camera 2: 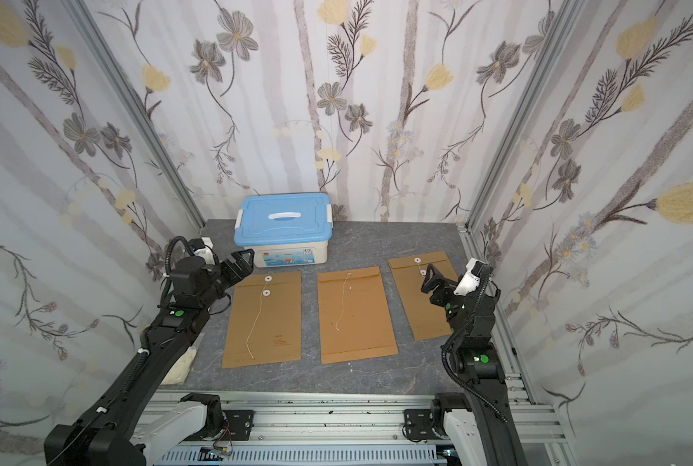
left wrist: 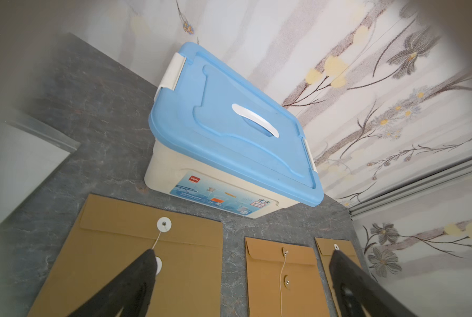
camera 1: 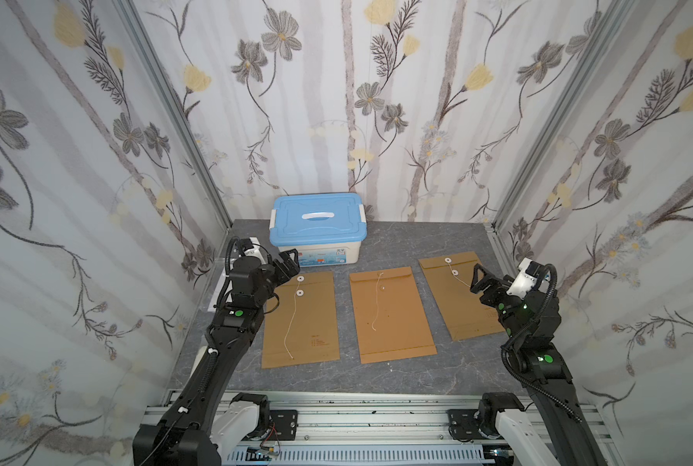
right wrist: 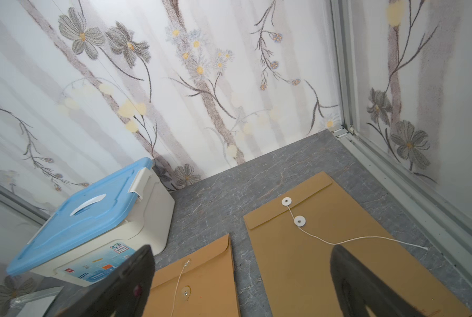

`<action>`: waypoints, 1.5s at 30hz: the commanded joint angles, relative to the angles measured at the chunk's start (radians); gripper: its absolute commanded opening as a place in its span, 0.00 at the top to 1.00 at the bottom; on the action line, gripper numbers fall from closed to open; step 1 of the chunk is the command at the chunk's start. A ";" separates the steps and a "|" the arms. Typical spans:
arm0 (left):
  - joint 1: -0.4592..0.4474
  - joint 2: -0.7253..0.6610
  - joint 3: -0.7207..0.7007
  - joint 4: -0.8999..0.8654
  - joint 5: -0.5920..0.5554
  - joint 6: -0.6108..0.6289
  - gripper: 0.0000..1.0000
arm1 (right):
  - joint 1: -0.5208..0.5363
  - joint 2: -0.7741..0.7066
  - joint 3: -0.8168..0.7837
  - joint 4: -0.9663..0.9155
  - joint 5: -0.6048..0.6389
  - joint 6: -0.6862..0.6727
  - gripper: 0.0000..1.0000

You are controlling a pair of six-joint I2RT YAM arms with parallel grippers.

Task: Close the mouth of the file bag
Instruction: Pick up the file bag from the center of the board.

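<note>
**Both grippers released, poised over the outer file bags**

Three flat brown kraft-paper envelopes lie side by side on the grey marbled tabletop (camera 1: 397, 246), flaps towards the rear wall.

The left file bag (camera 1: 302, 318) has a white string (camera 1: 291, 322) trailing loose down its face. The middle file bag (camera 1: 391, 314) and the right file bag (camera 1: 453, 298) also show loose strings.

A cream plastic storage box (camera 1: 318, 226) with a blue lid stands behind the left and middle bags.

The left gripper (camera 1: 292, 258) hangs over the flap corner of the left file bag, jaws spread wide and grasping nothing. The right gripper (camera 1: 475, 278) hangs over the right file bag, likewise spread and empty.
</note>
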 commanded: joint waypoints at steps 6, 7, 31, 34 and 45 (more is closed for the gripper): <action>-0.027 0.115 0.046 0.016 0.415 -0.194 0.00 | 0.015 0.068 0.034 -0.185 -0.280 -0.030 0.00; -0.041 0.143 0.060 0.007 0.440 -0.194 0.00 | 0.019 0.081 0.028 -0.189 -0.288 -0.028 0.00; -0.342 0.580 0.033 0.173 0.340 -0.237 0.01 | 0.180 0.755 0.055 0.128 -0.380 0.082 0.20; -0.344 0.615 0.036 0.201 0.335 -0.249 0.01 | 0.181 0.812 0.073 0.160 -0.375 0.089 0.21; -0.378 0.747 0.045 0.314 0.321 -0.321 0.04 | 0.196 0.989 0.159 0.074 -0.321 0.074 0.26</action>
